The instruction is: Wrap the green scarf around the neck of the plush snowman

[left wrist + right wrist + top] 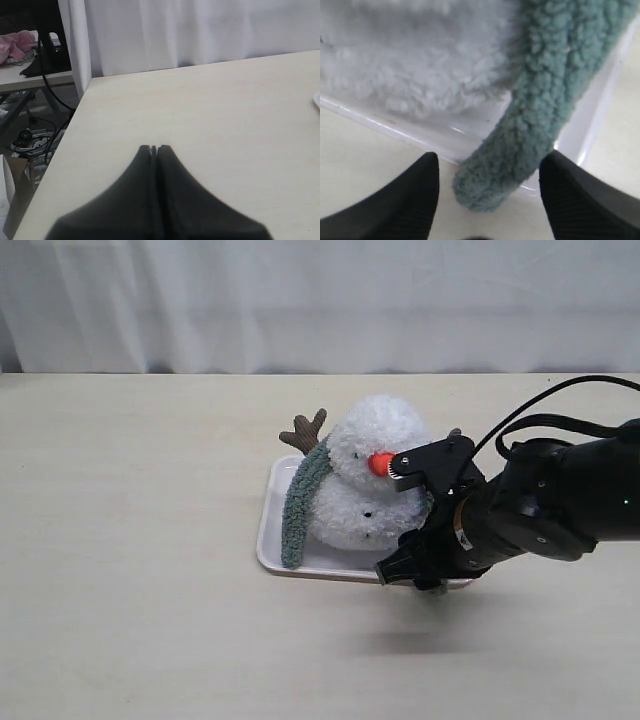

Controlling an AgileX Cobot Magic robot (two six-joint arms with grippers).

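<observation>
Scarf lies across one side of the snowman's neck, running from behind the head down over the body to the tray's front-left rim. Its other end comes round the body on the opposite side and drapes over the tray's front rim near the right corner, its tip resting on the table. So the band seems to pass behind the neck with both tails forward, which is most of a wrap, though the back is hidden.

The snowman sits in the tray, nose toward the right, twig arm poking out past the back-left corner.

Right gripper hangs low at the front-right corner, jaws wide apart on either side of that loose tail and touching nothing. Likely it is placed there either to let go or to take hold.

Left gripper is closed and empty over bare table, well clear, probably parked out of the way.
</observation>
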